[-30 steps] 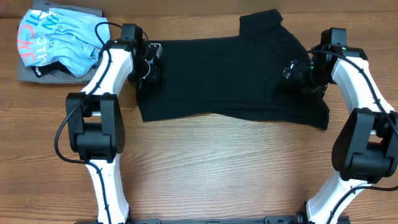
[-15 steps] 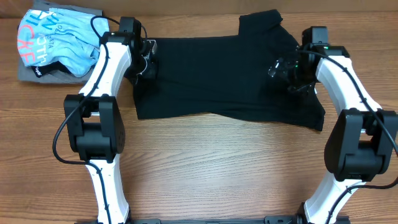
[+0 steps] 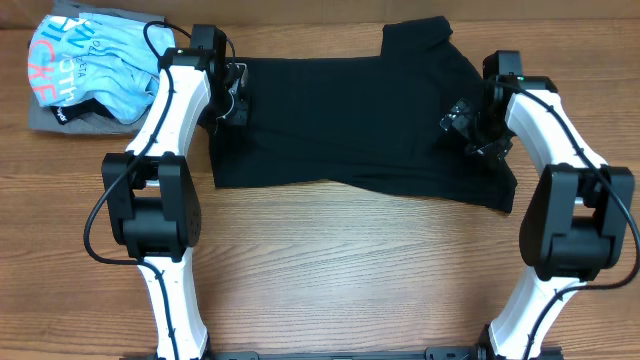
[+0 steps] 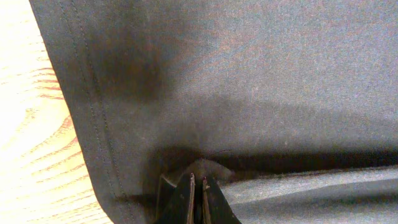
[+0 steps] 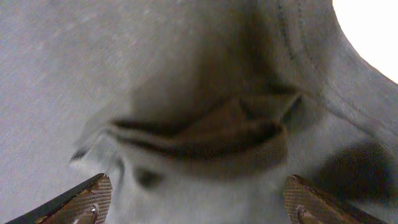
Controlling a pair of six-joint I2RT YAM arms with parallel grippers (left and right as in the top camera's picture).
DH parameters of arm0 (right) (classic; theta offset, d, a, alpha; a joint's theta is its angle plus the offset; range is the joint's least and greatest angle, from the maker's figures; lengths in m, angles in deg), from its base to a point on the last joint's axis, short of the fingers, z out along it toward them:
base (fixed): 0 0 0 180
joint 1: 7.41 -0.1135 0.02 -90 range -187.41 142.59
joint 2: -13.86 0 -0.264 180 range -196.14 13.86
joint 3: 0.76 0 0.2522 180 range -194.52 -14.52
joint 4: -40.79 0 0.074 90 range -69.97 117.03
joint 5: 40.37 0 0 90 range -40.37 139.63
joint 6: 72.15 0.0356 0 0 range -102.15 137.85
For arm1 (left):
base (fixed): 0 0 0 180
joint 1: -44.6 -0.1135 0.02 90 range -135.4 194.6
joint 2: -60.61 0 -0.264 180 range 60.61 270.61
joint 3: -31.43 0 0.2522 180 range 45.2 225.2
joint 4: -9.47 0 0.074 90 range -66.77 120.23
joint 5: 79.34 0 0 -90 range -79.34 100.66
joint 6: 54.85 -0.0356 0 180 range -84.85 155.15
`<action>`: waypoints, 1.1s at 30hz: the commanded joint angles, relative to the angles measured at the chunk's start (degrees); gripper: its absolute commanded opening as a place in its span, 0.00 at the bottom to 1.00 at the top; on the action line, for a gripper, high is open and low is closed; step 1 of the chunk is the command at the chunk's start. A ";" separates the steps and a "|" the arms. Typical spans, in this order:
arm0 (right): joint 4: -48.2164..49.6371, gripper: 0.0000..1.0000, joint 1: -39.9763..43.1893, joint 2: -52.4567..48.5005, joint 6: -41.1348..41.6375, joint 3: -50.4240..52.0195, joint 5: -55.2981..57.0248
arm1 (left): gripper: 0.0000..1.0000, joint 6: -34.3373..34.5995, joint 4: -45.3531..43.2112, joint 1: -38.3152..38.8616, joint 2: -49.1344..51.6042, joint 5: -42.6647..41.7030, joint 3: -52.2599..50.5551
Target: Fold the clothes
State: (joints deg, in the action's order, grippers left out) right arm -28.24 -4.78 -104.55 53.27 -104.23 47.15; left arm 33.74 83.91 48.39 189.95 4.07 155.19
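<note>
While left arm holds still and right arm lowers, near hem of black T-shirt lies on table. Shirt flat mid-table, likely being straightened, no fold yet.
Wrist views alone show grips: left gripper pinched tight on hem fold; right gripper gaping over loose ruck, holding nothing.
Blue shirt far left.

T-shirt flat on worktop.
Left claw at its left edge, right claw at its right; lettered shirt atop folded garment, far left.
</note>
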 commanded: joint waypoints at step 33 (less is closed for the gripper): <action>-1.05 0.04 0.42 -2.71 0.09 -12.70 7.74 | 0.04 2.99 2.80 0.31 -13.75 6.21 1.84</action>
State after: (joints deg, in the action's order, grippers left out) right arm -29.15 -4.12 -107.35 53.55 -113.67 54.10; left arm 35.67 85.97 48.39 179.32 6.58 155.54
